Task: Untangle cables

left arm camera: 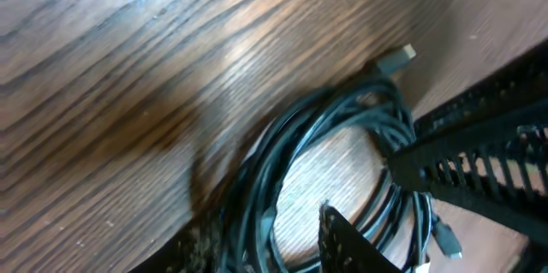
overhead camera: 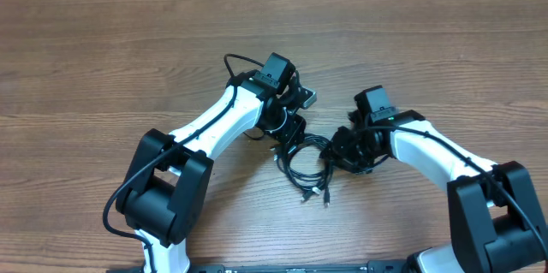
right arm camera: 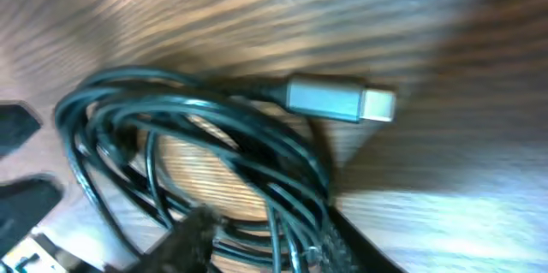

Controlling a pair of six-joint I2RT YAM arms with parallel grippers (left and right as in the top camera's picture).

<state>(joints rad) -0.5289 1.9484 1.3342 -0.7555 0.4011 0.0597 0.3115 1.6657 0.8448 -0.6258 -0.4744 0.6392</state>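
Left gripper (overhead camera: 288, 133), right gripper (overhead camera: 344, 150) close together

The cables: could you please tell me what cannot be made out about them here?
- Overhead: the number of cables; the strands are too thin and overlap.
- Left wrist: whether the left gripper pinches a strand; it is cut off by the frame edge.
- Right wrist: whether the right gripper holds anything; it is blurred at the bottom edge.

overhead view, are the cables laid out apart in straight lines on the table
No, the cables lie bunched together in one looped coil on the wooden table.
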